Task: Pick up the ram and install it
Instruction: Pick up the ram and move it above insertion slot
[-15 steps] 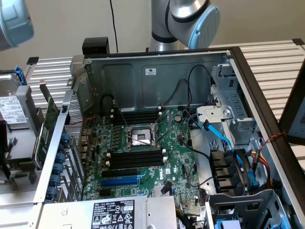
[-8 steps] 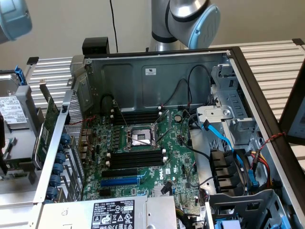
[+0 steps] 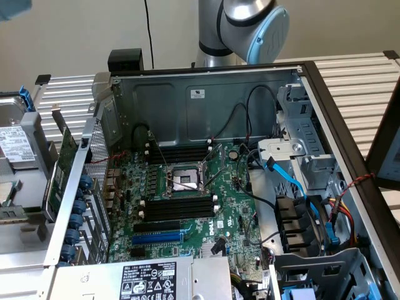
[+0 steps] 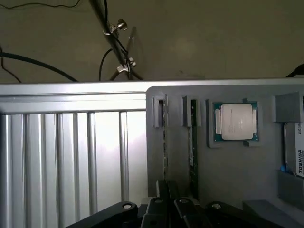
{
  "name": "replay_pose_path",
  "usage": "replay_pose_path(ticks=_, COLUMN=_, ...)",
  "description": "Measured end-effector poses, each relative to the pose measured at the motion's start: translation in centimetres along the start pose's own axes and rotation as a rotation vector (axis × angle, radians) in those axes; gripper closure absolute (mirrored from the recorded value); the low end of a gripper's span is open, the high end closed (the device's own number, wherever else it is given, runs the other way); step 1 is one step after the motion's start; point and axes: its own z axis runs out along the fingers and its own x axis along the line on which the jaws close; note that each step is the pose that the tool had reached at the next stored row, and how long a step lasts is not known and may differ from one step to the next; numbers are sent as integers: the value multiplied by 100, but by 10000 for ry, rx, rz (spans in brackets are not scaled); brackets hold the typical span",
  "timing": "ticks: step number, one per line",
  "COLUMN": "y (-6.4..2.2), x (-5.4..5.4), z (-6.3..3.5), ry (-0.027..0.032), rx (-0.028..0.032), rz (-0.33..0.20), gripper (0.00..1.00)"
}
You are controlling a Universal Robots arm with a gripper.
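Gripper (image 4: 173, 192) sits low over the grey parts holder (image 4: 175, 156), right at the ram (image 4: 165, 137) — the stick stands on edge in its narrow slot. Cannot tell whether the gripper is apart or clamped on it; the contact point is hidden.

A second stick (image 4: 192, 142) stands in the neighbouring slot, just beside.

Risks:
- A tilted or off-centre hold could bind the ram in its slot.
- A slack hold could let it slip.
- The neighbouring stick could get knocked.

Readable: "TOSHIBA" on the drive (image 4: 297, 159). The logo on the motherboard (image 3: 206, 187) looks like Dell — small, unsure.
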Motion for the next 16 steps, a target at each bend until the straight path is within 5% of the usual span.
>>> replay_pose_path(ticks=6, y=-14, x=-2, z=-274, ry=1, rx=-2, rz=0, gripper=88)
replay_pose_path(ticks=16, y=-259, x=7, z=-737, ry=1, rx=-20, rz=0, gripper=88)
